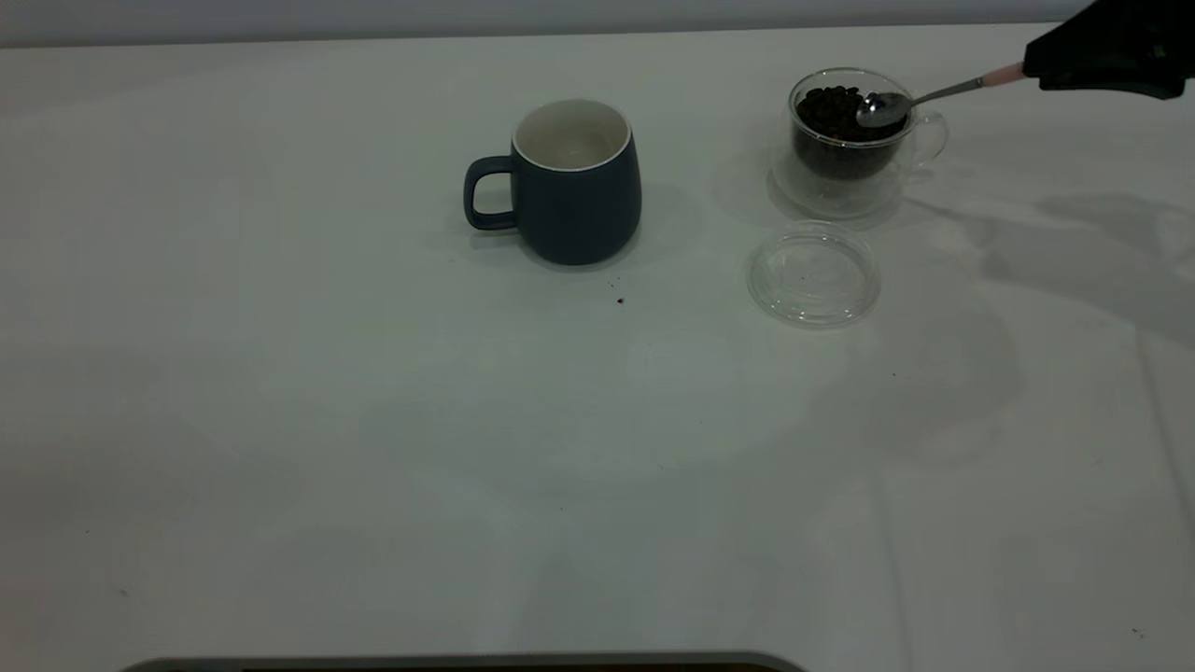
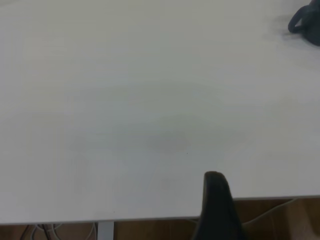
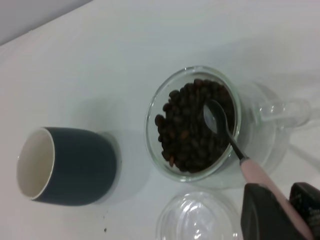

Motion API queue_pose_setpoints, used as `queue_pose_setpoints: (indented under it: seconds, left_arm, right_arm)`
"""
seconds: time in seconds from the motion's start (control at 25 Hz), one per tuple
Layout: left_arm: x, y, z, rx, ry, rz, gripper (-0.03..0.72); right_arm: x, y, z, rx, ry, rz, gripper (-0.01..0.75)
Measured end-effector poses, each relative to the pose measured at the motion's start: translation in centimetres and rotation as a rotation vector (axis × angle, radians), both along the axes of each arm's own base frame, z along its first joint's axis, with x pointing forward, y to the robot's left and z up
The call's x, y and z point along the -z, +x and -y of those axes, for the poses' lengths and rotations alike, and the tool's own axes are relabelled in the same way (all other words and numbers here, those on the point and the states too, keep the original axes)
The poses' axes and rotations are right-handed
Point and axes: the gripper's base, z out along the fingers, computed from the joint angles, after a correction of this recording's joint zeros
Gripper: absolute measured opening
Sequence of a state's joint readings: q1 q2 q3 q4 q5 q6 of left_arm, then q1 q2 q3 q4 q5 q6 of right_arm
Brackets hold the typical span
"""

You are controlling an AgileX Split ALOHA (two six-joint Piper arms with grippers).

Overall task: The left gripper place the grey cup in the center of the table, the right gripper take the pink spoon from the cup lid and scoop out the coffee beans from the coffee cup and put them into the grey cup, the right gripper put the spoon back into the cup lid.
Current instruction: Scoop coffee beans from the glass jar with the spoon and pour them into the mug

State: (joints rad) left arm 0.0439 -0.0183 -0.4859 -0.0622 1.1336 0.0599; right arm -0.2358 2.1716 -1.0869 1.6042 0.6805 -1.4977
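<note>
Right gripper (image 3: 280, 212) clamped on pink spoon (image 1: 920, 97), bowl seemingly over coffee beans (image 3: 192, 125).

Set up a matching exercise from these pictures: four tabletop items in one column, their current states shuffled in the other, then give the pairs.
Items
1. dark blue-grey ceramic mug
2. clear double-walled glass cup
3. shallow clear glass lid
4. pink-handled metal spoon

States
A. bowl over the beans, handle held by the right pincer
B. lies flat with nothing on it
C. white inside, no beans visible
D. holds dark coffee beans

Pairs: 1-C, 2-D, 3-B, 4-A
</note>
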Motion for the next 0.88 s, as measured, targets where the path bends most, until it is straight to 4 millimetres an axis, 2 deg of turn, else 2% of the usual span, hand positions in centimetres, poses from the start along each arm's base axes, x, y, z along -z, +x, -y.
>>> queue_pose_setpoints:
  seconds: [0.24,0.56,0.88]
  left_arm:
    - [0.0,0.0,0.0,0.000,0.000,0.000,0.565]
    - [0.0,0.0,0.0,0.000,0.000,0.000,0.565]
    - [0.0,0.0,0.0,0.000,0.000,0.000,0.565]
  right_arm:
    - [0.1,0.0,0.0,0.009,0.015,-0.013,0.113]
    - [2.1,-0.3,-0.6,-0.003,0.100,-0.068,0.113]
    - [3.7,-0.6,-0.4,0.068,0.249,-0.130,0.112]
